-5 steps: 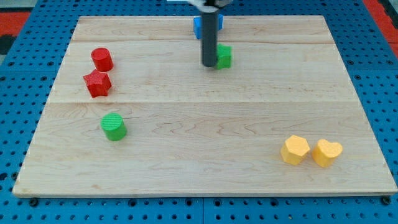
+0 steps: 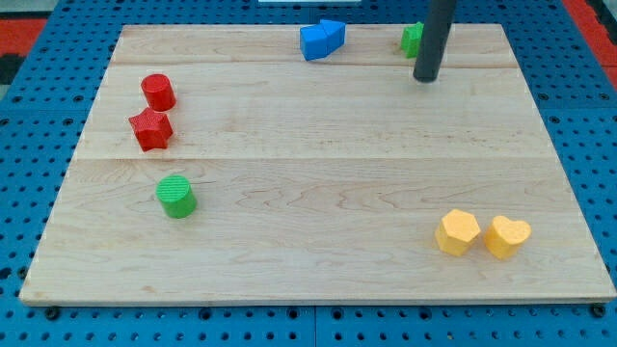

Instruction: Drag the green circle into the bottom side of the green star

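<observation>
Half a second on, the green star (image 2: 412,40) has gone from mid-board at the top to the top edge further toward the view's right, and my tip (image 2: 425,78) has moved with it. My tip, a bare rod holding nothing, sits just below the star's right side, the rod partly hiding it. The green circle (image 2: 176,196) stays put, ridged and upright, well apart at lower left, below the red star (image 2: 151,129).
</observation>
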Robot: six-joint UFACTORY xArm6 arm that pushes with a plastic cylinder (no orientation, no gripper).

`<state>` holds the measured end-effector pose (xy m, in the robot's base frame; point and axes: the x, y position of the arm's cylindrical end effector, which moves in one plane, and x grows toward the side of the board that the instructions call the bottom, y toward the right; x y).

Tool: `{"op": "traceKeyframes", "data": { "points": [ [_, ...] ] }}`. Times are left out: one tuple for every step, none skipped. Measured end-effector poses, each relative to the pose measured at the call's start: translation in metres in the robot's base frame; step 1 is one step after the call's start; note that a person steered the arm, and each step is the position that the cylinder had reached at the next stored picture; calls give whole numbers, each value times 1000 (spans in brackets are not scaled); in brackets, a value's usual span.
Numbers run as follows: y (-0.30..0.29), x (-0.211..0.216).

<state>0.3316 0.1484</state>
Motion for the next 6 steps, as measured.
{"op": "traceKeyframes", "data": {
  "points": [
    [-31,40],
    [-69,72],
    [-125,74],
    [-181,70],
    [-229,112],
    [-243,165]
  ]
}}
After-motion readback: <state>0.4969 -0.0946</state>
